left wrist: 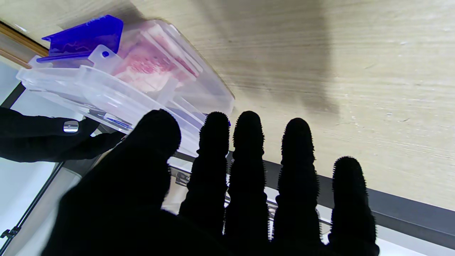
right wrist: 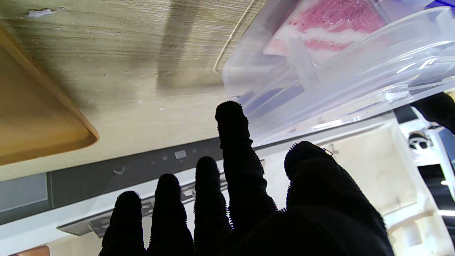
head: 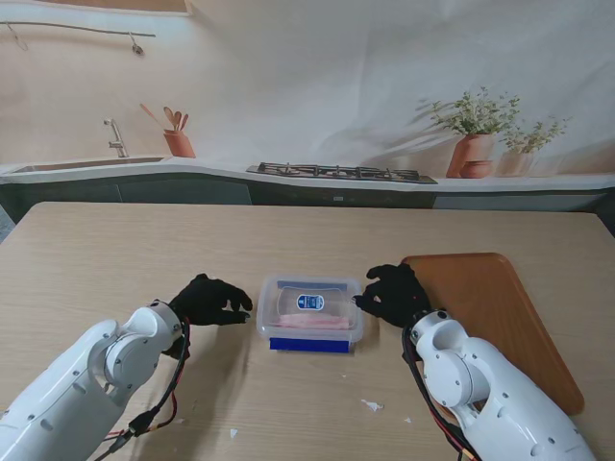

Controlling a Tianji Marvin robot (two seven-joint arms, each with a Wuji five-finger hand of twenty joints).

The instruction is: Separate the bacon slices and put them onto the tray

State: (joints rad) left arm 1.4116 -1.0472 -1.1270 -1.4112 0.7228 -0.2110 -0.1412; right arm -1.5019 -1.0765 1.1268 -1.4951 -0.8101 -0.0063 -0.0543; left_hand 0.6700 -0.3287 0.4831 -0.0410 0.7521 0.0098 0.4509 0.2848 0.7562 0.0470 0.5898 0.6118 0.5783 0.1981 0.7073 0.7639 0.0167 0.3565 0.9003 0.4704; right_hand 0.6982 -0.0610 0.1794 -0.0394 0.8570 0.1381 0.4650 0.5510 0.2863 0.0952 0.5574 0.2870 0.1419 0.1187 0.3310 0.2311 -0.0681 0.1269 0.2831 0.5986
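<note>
A clear plastic box [head: 310, 312] with its lid on and a blue clasp stands mid-table; pink bacon slices [head: 312, 323] show through it. The box [left wrist: 117, 85] and its bacon [left wrist: 142, 67] fill part of the left wrist view, and the box [right wrist: 320, 74] with bacon [right wrist: 330, 21] also appears in the right wrist view. My left hand [head: 209, 301] hovers just left of the box, fingers spread, holding nothing. On the box's right side my right hand [head: 392, 294] is open too, fingertips close to its edge. The wooden tray [head: 495, 317] lies right of the box.
Small white scraps [head: 373, 405] lie on the table near me. A printed kitchen backdrop with a sink, stove and potted plants stands beyond the table's far edge.
</note>
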